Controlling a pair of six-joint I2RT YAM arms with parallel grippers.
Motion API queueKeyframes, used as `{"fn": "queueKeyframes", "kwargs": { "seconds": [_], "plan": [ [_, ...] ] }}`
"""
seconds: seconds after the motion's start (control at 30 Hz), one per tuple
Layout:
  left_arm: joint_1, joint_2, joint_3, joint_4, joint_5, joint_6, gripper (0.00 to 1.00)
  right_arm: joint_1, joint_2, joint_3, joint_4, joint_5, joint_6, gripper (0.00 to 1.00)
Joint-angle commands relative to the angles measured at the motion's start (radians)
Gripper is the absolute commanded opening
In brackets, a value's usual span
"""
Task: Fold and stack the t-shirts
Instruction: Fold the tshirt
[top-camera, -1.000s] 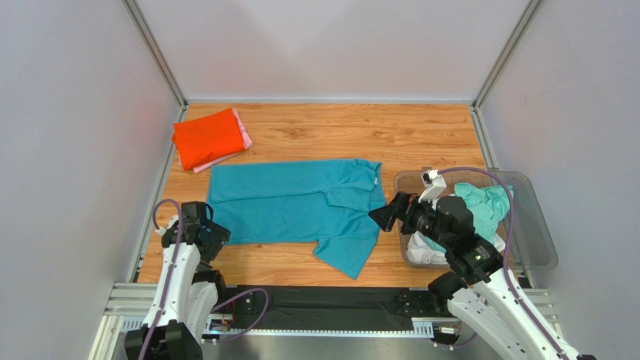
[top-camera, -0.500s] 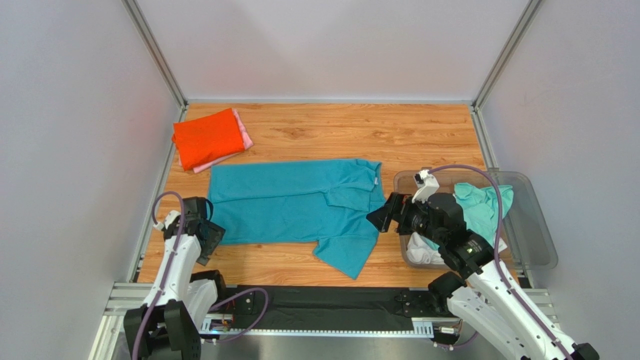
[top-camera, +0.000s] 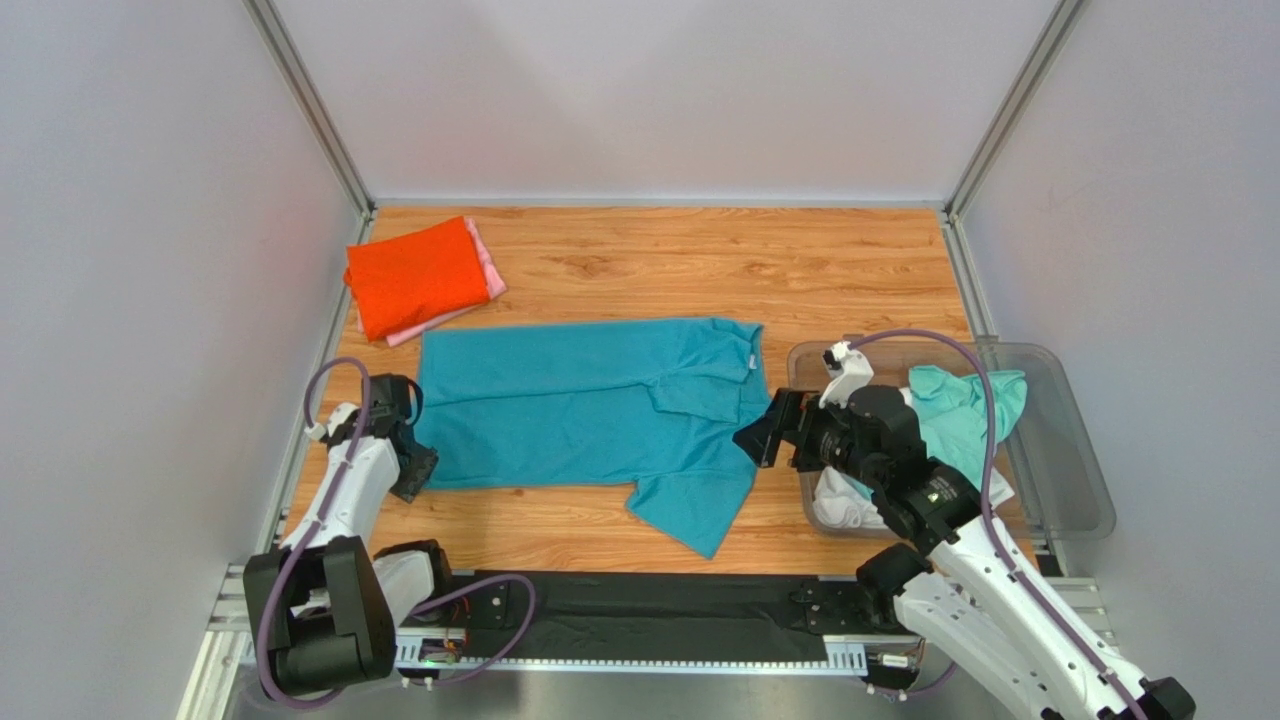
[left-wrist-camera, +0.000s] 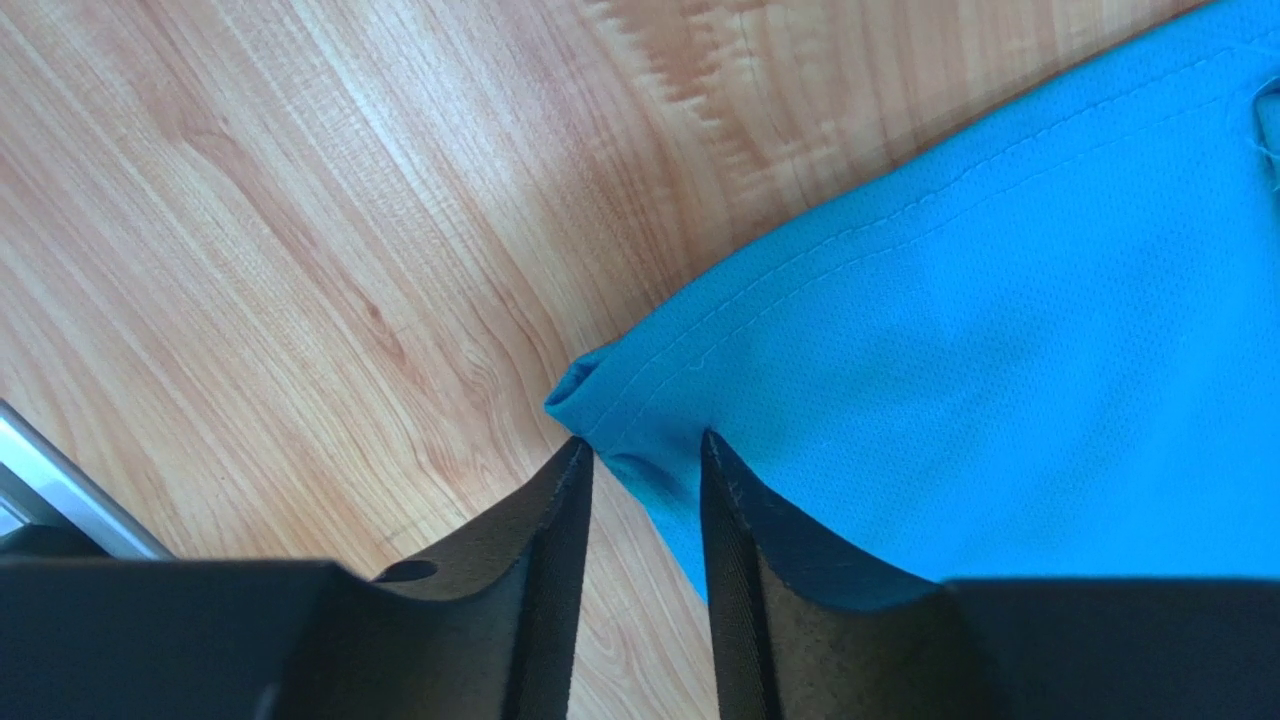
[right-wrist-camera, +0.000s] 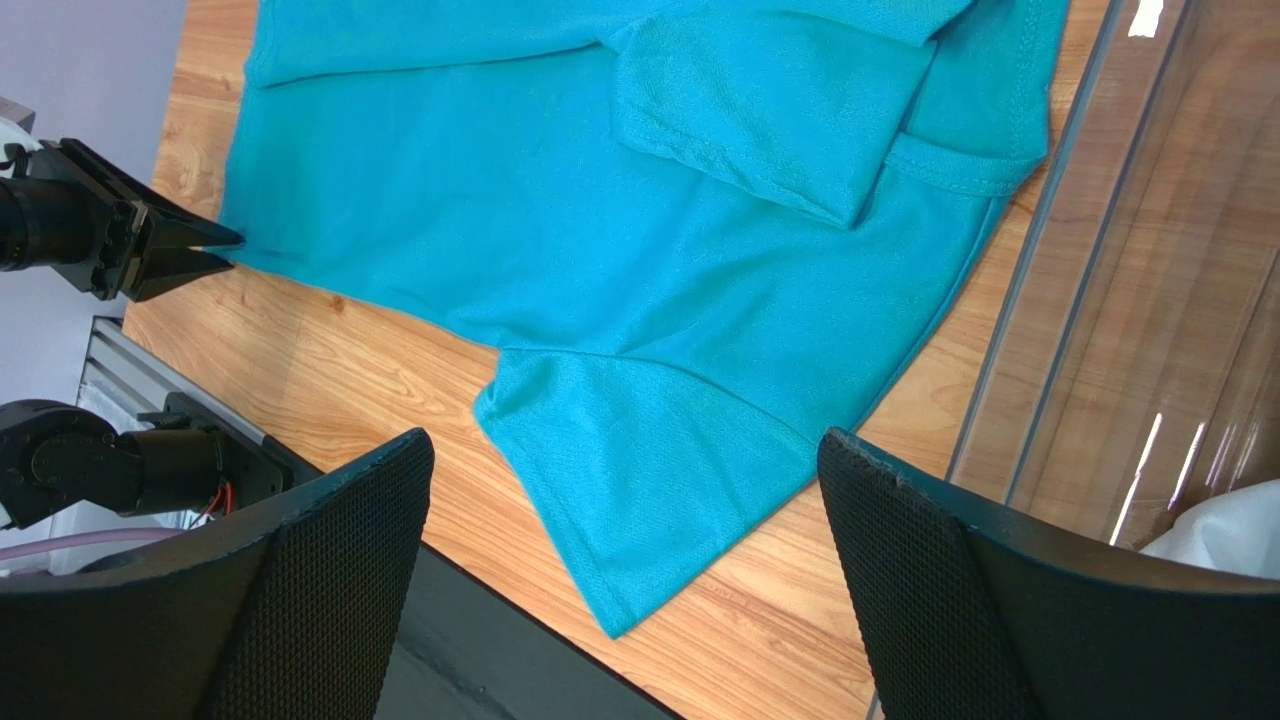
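Observation:
A teal t-shirt (top-camera: 601, 413) with a collar lies partly folded, its far side folded over, across the middle of the wooden table. My left gripper (top-camera: 413, 462) is low at its near left corner. In the left wrist view that corner (left-wrist-camera: 601, 398) sits between the fingertips of the left gripper (left-wrist-camera: 643, 443), whose jaws are narrow with a gap still showing. My right gripper (top-camera: 756, 435) hovers wide open over the shirt's right sleeve (right-wrist-camera: 646, 480), holding nothing. A folded orange-red t-shirt (top-camera: 413, 275) rests on a pink one (top-camera: 489, 267) at the back left.
A clear plastic bin (top-camera: 1074, 480) at the right holds a mint-green shirt (top-camera: 962, 413) and a white one (top-camera: 849, 503). Its wall (right-wrist-camera: 1082, 300) is close beside my right gripper. Metal rails and grey walls bound the table.
My left gripper has moved forward onto the teal shirt's near left corner and its jaws have narrowed a lot. The right gripper has shifted slightly left, still wide open.

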Motion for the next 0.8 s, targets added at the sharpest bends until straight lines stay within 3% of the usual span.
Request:
{"fn": "queueKeyframes", "kwargs": {
  "seconds": [0.0,0.07,0.17,0.3,0.5,0.63,0.77],
  "plan": [
    [0.012,0.028,-0.009,0.049,0.005,0.017,0.35,0.001,-0.001,-0.003,0.019,0.020,-0.023,1.00],
    [0.013,0.027,-0.017,0.056,0.005,0.024,0.34,0.001,0.003,-0.007,0.019,0.021,-0.023,1.00],
    [0.015,0.027,-0.020,0.063,-0.004,0.034,0.24,0.001,0.007,-0.009,0.013,0.020,-0.026,1.00],
    [0.018,0.030,-0.017,0.084,0.014,0.056,0.00,0.002,0.023,-0.007,0.007,-0.022,-0.040,1.00],
    [0.016,0.024,-0.027,0.105,0.028,0.080,0.00,0.091,0.069,0.022,-0.039,0.010,-0.054,0.99],
    [0.019,-0.027,-0.054,0.127,0.048,0.094,0.00,0.343,0.129,0.059,-0.073,0.150,-0.043,0.99],
    [0.019,-0.067,-0.077,0.153,0.068,0.103,0.00,0.517,0.278,0.101,-0.104,0.306,0.027,1.00]
  ]
}}
